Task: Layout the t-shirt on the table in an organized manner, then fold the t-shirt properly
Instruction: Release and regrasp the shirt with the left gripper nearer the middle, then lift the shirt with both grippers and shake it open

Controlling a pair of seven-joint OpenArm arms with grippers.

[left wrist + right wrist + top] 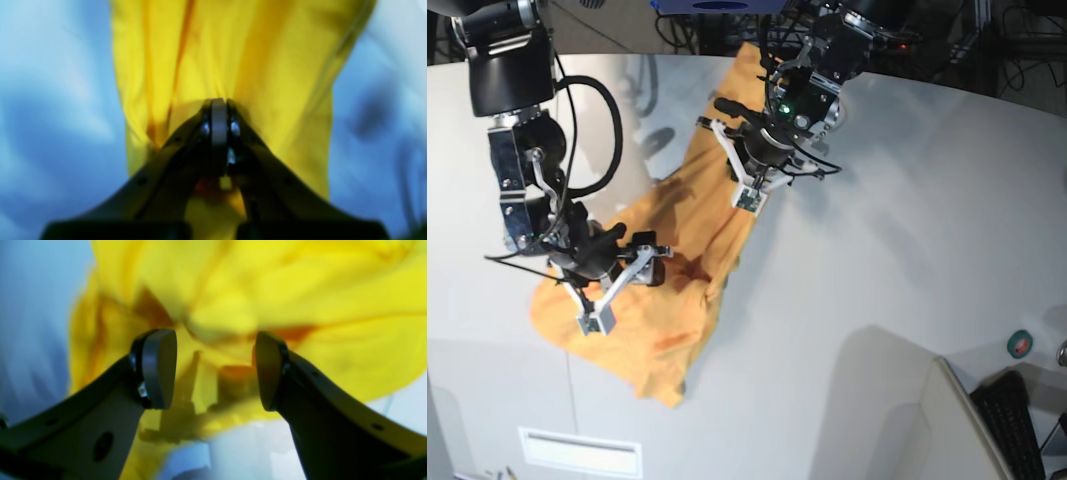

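Note:
The orange-yellow t-shirt (677,220) lies crumpled in a long diagonal band across the pale table (907,250). My left gripper (218,103) is shut on a pinch of the t-shirt (267,66), and the cloth stretches away from it. In the base view the left gripper (727,115) is at the shirt's upper part. My right gripper (215,370) is open with the jaws wide apart, and bunched t-shirt (333,290) lies just beyond the tips. In the base view the right gripper (649,268) hovers over the shirt's lower part.
A keyboard (1027,420) and a white panel (927,420) sit at the front right corner. A small round red and green button (1021,343) is near the right edge. Cables and dark equipment line the far edge.

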